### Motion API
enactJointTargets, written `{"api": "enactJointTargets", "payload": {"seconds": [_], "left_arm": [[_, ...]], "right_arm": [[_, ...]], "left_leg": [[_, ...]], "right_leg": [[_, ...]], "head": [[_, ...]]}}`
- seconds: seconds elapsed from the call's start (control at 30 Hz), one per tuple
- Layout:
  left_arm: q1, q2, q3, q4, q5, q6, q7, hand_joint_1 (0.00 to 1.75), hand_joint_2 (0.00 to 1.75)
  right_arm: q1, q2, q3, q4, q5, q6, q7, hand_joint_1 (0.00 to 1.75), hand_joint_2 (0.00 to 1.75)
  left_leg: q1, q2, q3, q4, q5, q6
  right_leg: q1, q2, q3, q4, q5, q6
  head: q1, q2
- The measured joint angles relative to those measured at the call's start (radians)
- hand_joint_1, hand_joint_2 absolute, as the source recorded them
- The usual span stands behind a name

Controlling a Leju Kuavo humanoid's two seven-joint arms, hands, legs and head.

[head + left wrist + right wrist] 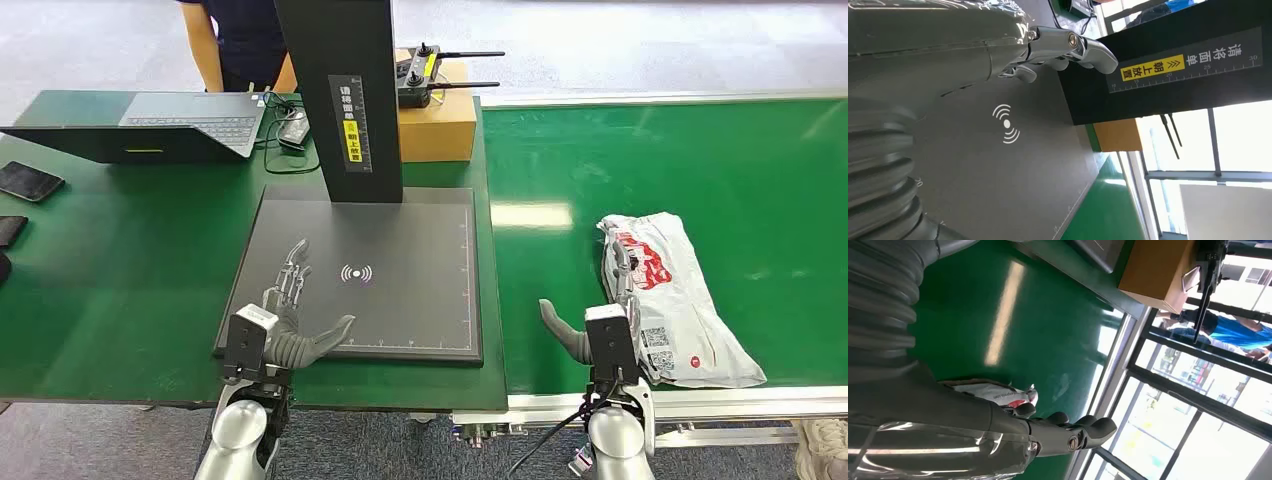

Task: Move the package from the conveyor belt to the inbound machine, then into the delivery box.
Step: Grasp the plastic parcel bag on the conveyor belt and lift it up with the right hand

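Lying on the conveyor belt (700,160) just beside the open, empty right hand (600,320), the package (672,300) looks ungrasped, while the spread, empty left hand (290,310) hovers over the inbound machine (400,290); nearly everything remains.

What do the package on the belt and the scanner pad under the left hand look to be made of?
The package looks like a thin, glossy plastic mailer bag: white with red print, wrinkled and slack, catching glare. The scanner pad looks like a rigid, matte, dark grey plate, plastic or coated metal; it is flat and dull, with printed ruler marks along its edges.
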Motion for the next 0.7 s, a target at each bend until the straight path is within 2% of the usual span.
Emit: {"api": "enactJointTargets", "payload": {"seconds": [0.53,0.6,0.7], "left_arm": [[0.001,0.0,0.0,0.0,0.0,0.0,0.0,0.0,1.75],[0.003,0.0,0.001,-0.001,0.0,0.003,0.003,0.0,1.75],[0.018,0.0,0.003,-0.02,-0.002,0.011,0.017,0.0,1.75]], "right_arm": [[-0.001,0.0,-0.008,0.0,0.001,-0.001,0.001,0.0,1.75],[-0.002,-0.005,-0.019,0.005,0.052,-0.044,0.047,0.0,1.75],[-0.022,-0.037,-0.122,0.073,0.313,-0.236,0.256,0.0,1.75]], "left_leg": [[0.0,0.0,0.0,0.0,0.0,0.0],[0.0,0.0,0.0,0.0,0.0,0.0],[0.0,-0.003,0.0,0.0,0.0,0.001]], "right_leg": [[0.0,0.0,0.0,0.0,0.0,0.0],[0.0,0.0,0.0,0.0,0.0,0.0],[0.0,-0.003,0.001,-0.001,-0.001,0.001]], "head": [[0.0,0.0],[0.0,0.0],[0.0,0.0]]}}
